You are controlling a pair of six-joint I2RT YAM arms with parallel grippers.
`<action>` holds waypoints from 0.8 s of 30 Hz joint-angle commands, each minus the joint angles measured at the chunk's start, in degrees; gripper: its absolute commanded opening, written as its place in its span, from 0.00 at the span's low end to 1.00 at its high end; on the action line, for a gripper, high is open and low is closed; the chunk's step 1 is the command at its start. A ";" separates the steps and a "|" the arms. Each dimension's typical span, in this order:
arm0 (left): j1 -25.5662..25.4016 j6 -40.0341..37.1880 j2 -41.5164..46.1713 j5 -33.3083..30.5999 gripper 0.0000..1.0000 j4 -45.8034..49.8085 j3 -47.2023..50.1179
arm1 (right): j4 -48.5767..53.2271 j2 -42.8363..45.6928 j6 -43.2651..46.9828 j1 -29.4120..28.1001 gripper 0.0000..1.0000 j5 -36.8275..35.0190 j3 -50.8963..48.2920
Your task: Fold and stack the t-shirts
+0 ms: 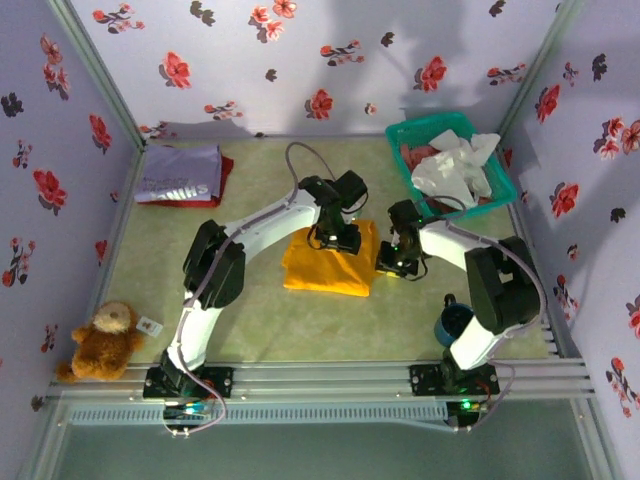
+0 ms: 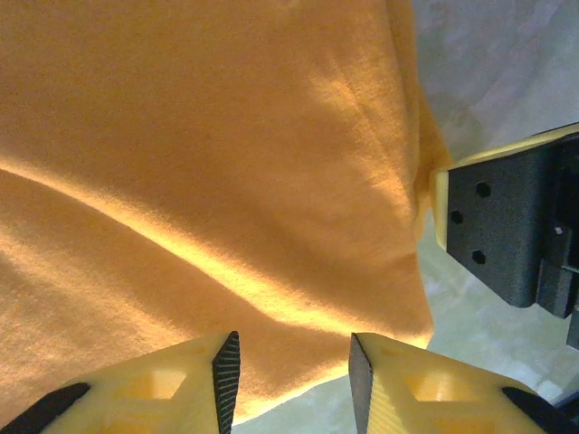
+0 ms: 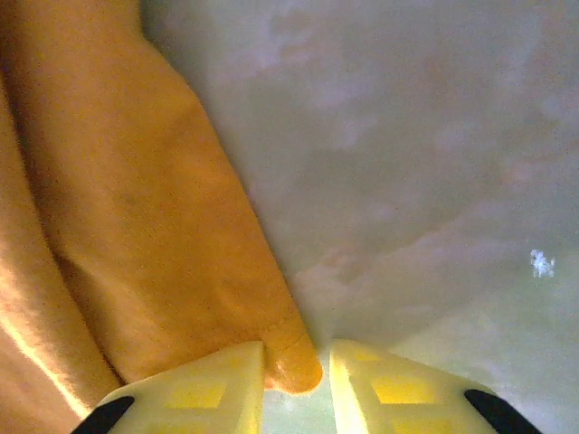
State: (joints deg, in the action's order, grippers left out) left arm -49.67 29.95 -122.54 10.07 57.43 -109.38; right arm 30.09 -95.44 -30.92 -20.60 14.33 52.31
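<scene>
Soft, light and floppy, the orange-yellow t-shirt [image 1: 320, 270] lies beneath the open left fingers [image 2: 172, 384], its folded corner between the narrow-set right fingers [image 3: 199, 389], grip uncertain; probably best pinched at doubled edges.

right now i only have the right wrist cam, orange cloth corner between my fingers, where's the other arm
observer: the left gripper is over the orange-yellow shirt, toward its right side, close to yours.
operator: has it got cloth
observer: in its own wrist view the jaws stand apart, and the cloth lies under them, not pinched.
operator: ok and where's the stack
observer: a folded lavender shirt lies on a red one at the far left of the table.
</scene>
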 commanded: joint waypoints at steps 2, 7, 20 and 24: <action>-0.74 2.20 -1.46 0.52 0.40 -0.38 -1.71 | -1.84 -1.18 1.21 0.03 0.08 1.06 -0.37; -1.78 3.38 -3.28 2.03 0.42 -1.60 -3.03 | -7.38 3.84 -1.68 0.12 0.00 2.94 -4.74; -2.89 9.07 -9.28 4.93 0.43 -10.19 -3.61 | -14.92 8.92 -6.76 2.07 0.00 6.54 -13.04; -2.89 9.06 -11.12 4.81 0.44 -10.64 -3.79 | -16.11 9.39 -7.23 2.62 0.00 7.31 -14.45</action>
State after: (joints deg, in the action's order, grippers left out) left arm -52.14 37.69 -132.16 14.17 47.66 -111.74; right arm 15.05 -86.98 -36.73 -18.37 20.62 39.09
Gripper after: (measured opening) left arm 0.436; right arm 0.056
